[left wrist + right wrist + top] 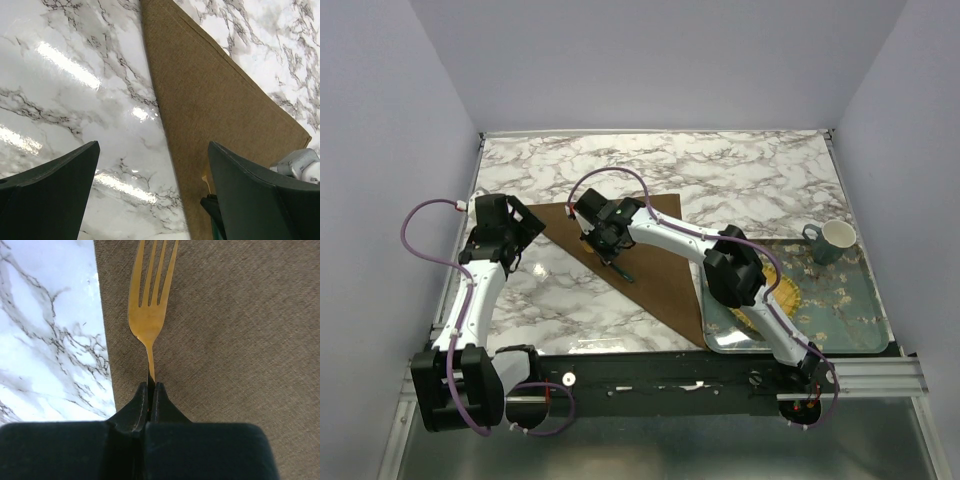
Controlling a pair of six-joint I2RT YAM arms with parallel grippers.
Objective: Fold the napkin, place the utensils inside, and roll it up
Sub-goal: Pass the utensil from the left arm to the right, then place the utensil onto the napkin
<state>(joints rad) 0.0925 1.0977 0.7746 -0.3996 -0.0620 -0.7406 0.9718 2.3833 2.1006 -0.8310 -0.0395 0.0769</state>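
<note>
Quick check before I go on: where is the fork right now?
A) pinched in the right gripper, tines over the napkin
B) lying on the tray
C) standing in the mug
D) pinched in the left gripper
A: in the right wrist view the right gripper is shut on the neck of the fork, whose gold tines show against the brown napkin; the left gripper is open and empty.

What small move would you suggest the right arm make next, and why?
Probably ease the fork down flat onto the napkin and open the right gripper. That gripper is shut on the fork's thin neck, the gold tines sit over the brown cloth near its edge, and the top view shows the napkin folded into a triangle.
</note>
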